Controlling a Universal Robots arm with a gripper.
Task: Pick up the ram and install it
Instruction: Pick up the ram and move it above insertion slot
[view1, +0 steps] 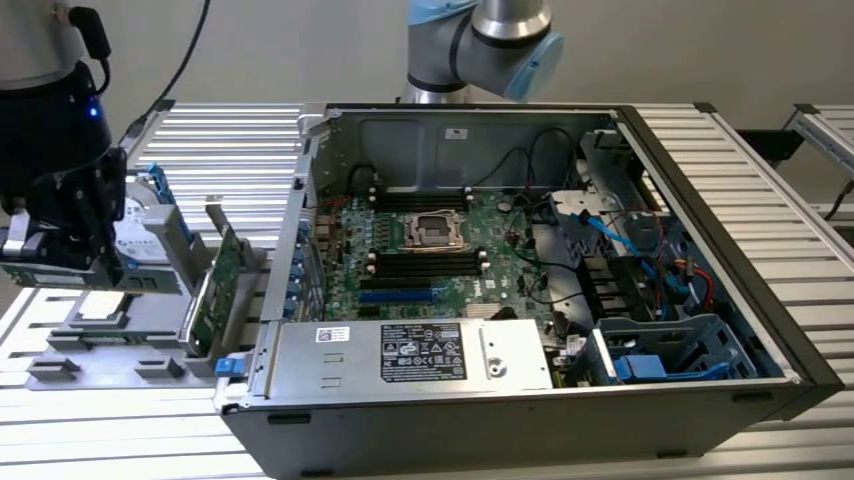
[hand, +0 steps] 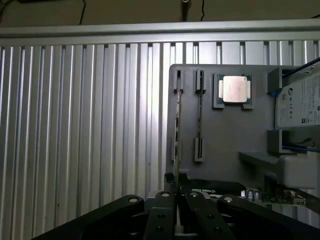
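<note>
Above the gray fixture beside the open computer case, your gripper has its fingers drawn close, pinching the ram. The ram has been lifted out of the slot farthest from the CPU. You cannot read the hard drive label or the power supply sticker, as their print is too fine.

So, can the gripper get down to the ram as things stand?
No need: the gripper already holds the ram, lifted out of its grey holder slot.
</note>
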